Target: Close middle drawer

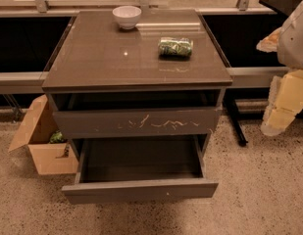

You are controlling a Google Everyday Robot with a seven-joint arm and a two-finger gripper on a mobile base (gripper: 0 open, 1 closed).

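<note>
On my feed the dark grey-brown cabinet top reads glossy and throws back light. The wide grey-brown middle drawer has a smooth, matt front, and the drawer front above carries pale scratches. The small white bowl gleams like glazed ceramic. At the right edge, the gripper looks like pale matt plastic

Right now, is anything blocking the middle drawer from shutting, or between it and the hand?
Nothing visible. The middle drawer looks empty, and only floor lies between it and the hand at the right edge.
</note>
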